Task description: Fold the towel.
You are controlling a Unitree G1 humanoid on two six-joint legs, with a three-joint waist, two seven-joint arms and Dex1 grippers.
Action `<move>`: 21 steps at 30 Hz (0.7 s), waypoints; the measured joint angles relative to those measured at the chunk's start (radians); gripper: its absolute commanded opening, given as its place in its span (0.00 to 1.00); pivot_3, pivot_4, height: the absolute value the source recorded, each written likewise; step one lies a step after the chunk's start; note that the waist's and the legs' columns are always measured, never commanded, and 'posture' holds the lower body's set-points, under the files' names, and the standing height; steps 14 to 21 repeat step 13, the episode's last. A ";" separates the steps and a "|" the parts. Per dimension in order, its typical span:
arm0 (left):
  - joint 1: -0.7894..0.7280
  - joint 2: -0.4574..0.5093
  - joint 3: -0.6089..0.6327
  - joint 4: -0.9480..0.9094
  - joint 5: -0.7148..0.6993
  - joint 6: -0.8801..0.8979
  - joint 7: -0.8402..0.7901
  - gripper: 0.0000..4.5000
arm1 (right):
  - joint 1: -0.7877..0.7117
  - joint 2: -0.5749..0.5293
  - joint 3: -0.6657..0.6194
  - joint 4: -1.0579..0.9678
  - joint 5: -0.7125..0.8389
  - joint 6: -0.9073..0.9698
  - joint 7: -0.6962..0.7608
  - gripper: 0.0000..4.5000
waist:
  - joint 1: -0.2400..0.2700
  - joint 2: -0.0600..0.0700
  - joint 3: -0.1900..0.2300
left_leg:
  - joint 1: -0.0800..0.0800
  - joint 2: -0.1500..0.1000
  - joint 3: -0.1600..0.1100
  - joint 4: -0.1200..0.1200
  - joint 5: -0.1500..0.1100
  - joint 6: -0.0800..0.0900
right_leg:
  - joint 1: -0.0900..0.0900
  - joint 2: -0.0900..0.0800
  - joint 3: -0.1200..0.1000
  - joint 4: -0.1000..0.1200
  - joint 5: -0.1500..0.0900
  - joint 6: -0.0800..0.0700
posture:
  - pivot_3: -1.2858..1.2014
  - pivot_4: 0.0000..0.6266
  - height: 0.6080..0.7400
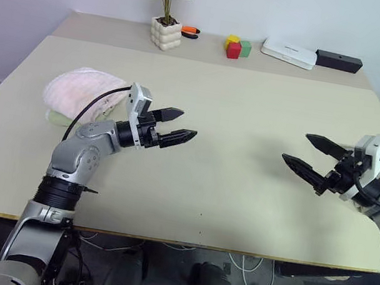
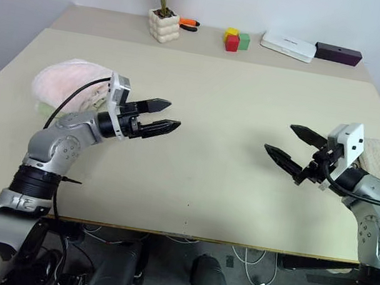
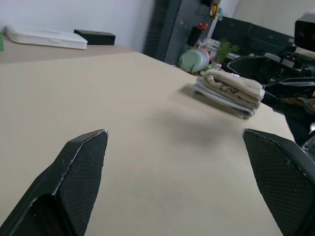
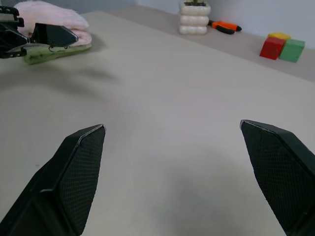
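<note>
towel (image 1: 83,89) partly behind left arm, mark unseen

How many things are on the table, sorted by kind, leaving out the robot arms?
Towels and cloths: 4, the pink towel, the green cloth under it, the beige folded towel, the grey folded towel under that.
Toy blocks: 3, red, green, yellow.
Potted plant: 1.
Flat white box: 1.
Black box: 1.
Orange-handled tool: 1.
Total: 11.

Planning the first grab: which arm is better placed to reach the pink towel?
Probably the left. The towel lies bunched at the table's left side, just behind the open left gripper. The open right gripper hovers far across the table.
</note>
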 measured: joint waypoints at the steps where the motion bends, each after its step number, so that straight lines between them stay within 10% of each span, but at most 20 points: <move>1: 0.001 -0.005 0.000 0.000 0.001 0.000 -0.002 0.99 | 0.004 0.000 -0.001 -0.002 0.000 0.000 -0.001 1.00 | 0.001 0.000 0.000 | 0.000 0.000 0.000 0.000 0.000 0.000 | 0.000 0.000 0.000 0.000 0.000 0.000 | 0.52 0.24 1.00; 21: 0.046 -0.008 0.030 0.008 0.043 -0.032 0.008 0.99 | 0.065 -0.048 -0.044 -0.064 0.012 0.060 0.001 1.00 | 0.000 0.000 0.000 | 0.000 0.000 0.000 0.000 0.000 0.000 | 0.000 0.000 0.000 0.000 0.000 0.000 | 0.52 0.24 1.00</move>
